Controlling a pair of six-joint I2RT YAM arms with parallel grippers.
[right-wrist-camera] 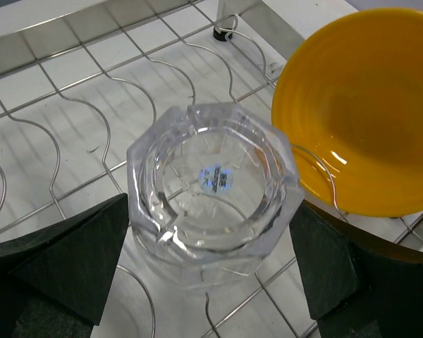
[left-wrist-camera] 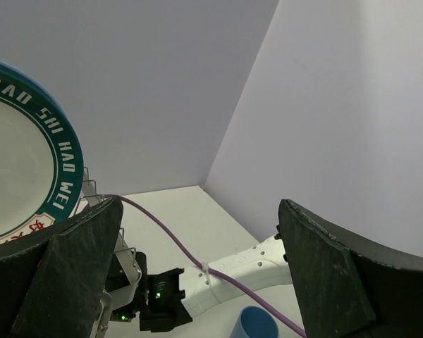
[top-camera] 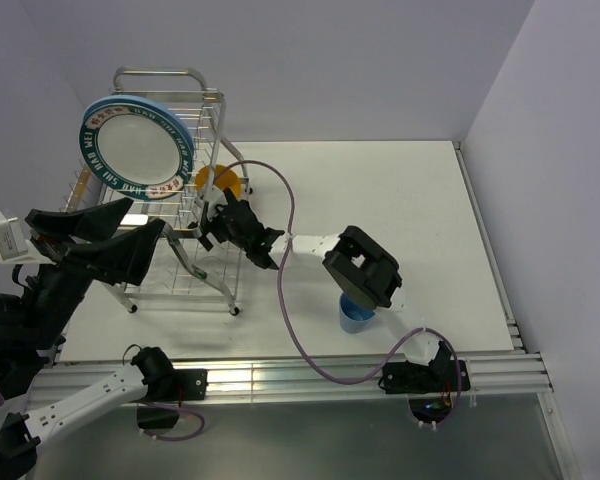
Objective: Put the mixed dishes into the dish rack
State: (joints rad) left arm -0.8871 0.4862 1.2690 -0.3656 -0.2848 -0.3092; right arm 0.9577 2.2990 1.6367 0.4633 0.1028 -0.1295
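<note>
Right wrist, glass (right-wrist-camera: 211, 193) btwn pads (right-wrist-camera: 67, 264), prob. untouched

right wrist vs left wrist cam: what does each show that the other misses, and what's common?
Right wrist only: clear glass between the right fingers, over dish rack wire, orange-yellow bowl beside it. Left wrist only: left fingers, lettered plate, blue cup, right arm with purple cable. Both: rack wire, own fingers spread apart.

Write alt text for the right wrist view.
A small clear glass stands upright on the wires of the dish rack, between the open fingers of the right gripper. An orange-yellow bowl fills the upper right, close beside the glass.
</note>
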